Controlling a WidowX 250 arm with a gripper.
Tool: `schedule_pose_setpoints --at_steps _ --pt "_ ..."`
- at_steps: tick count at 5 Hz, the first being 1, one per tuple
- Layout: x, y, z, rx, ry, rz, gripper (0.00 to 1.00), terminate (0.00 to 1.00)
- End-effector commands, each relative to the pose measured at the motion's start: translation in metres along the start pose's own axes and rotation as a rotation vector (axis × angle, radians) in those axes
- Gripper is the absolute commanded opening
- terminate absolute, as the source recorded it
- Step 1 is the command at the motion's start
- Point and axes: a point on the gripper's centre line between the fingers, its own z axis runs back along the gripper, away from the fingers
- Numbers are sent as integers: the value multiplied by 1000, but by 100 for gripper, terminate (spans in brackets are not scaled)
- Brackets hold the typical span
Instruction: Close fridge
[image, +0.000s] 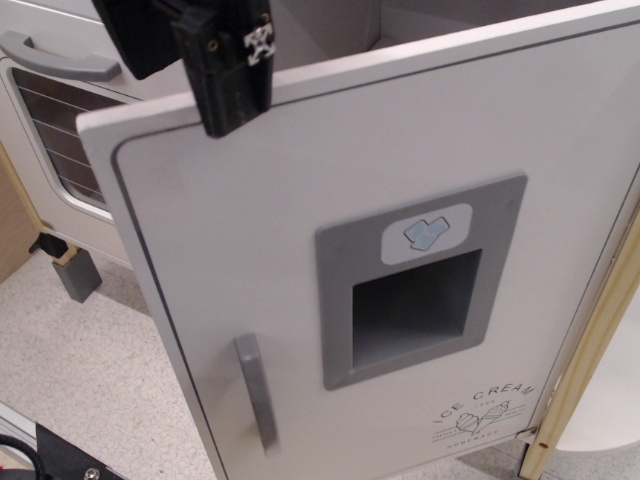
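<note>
The fridge door (300, 190) is white, with a grey recessed ice dispenser panel (420, 290), a vertical grey handle (256, 392) and an "ICE CREAM" logo (485, 408). It stands swung open towards the camera, and the cabinet interior shows behind its top edge. My black gripper (190, 95) hangs at the door's upper left. One finger (228, 70) lies over the door's top edge and front face. The other finger (140, 35) sits a little to the left and behind. The jaws hold nothing.
A white oven door (60, 140) with a window and a horizontal grey handle (60, 58) stands at the left behind the fridge door. A small grey block (78, 272) sits on the speckled floor below it. A cream frame post (590, 350) runs along the right.
</note>
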Motion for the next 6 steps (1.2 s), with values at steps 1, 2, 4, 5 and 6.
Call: schedule_pose_setpoints --at_steps 1,2,4,5,6 --pt "26 16 22 -4 -70 59 100 0" --pt "33 20 29 -11 -93 82 100 0" --pt "5 13 32 -16 -103 12 100 0" --pt "-15 16 31 -39 -99 -10 100 0" --pt "-32 13 19 -20 -70 -42 100 0"
